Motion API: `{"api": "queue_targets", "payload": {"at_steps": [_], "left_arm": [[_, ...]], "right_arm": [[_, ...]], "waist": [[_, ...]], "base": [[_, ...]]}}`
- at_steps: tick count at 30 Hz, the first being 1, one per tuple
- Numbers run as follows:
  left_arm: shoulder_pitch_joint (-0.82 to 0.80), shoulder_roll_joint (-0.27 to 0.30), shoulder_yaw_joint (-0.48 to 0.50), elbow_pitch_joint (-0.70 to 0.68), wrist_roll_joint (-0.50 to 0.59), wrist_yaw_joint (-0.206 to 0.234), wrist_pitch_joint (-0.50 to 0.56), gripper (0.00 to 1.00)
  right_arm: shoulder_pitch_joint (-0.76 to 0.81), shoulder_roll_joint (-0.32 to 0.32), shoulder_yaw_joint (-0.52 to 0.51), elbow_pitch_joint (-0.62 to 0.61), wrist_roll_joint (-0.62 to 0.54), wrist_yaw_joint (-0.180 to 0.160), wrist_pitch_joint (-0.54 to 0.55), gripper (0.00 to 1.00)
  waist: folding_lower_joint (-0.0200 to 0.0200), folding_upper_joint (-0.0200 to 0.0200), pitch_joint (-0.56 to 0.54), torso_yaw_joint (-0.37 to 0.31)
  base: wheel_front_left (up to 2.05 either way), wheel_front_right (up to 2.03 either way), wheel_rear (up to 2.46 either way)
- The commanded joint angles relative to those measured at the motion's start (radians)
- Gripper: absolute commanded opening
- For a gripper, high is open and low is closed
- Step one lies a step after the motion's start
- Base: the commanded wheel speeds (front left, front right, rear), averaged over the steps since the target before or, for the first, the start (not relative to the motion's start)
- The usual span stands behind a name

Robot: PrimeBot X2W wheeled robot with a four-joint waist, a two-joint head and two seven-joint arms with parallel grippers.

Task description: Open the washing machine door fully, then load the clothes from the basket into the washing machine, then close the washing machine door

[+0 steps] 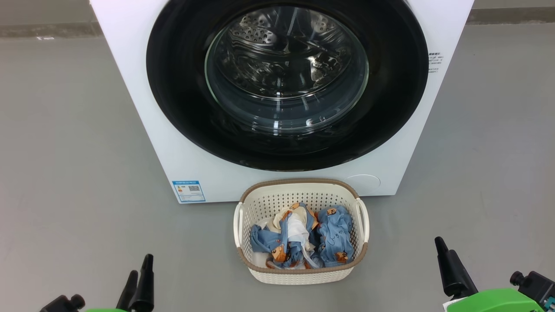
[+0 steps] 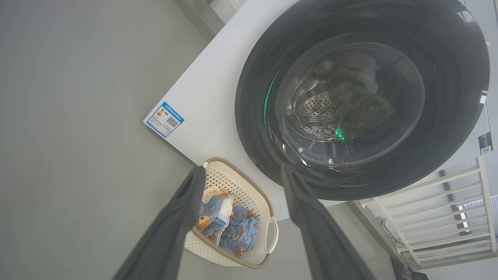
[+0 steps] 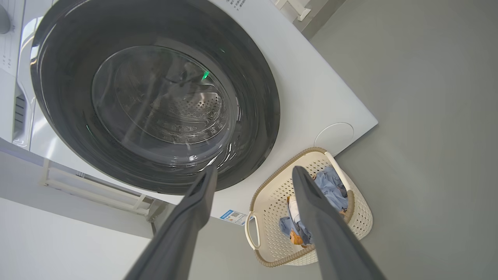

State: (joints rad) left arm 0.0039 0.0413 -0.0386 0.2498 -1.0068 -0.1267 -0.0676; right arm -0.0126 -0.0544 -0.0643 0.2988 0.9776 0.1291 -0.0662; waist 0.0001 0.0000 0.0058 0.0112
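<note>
Left end effector (image 1: 141,265) and right end effector (image 1: 477,258) hover released, empty. The washing machine door (image 1: 173,86) is shut: best catch its rim edge and swing wide above the basket (image 1: 299,182).

Left gripper (image 2: 243,167), right gripper (image 3: 255,168): both spread wide, empty.

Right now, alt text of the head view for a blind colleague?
A white washing machine, its black-rimmed door shut, stands on a grey floor. A cream basket of blue clothes sits before it, with the left end effector and right end effector empty below.
</note>
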Motion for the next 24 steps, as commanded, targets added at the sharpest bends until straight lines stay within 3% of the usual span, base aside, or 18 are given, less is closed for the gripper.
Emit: {"api": "queue_targets", "payload": {"at_steps": [1, 24], "left_arm": [[-0.011, 0.021, 0.011, -0.034, 0.039, -0.002, -0.015, 1.00], [-0.004, 0.045, -0.033, -0.052, 0.281, -0.003, -0.080, 1.00]], "right_arm": [[-0.009, -0.013, 0.021, -0.031, -0.041, 0.001, -0.018, 1.00], [0.000, -0.023, 0.055, -0.044, -0.278, 0.001, -0.082, 1.00]], "waist": [[-0.0001, 0.0000, 0.000, 0.000], [0.0000, 0.0000, 0.000, 0.001]], "base": [[0.00, 0.00, 0.00], [0.00, 0.00, 0.00]]}}
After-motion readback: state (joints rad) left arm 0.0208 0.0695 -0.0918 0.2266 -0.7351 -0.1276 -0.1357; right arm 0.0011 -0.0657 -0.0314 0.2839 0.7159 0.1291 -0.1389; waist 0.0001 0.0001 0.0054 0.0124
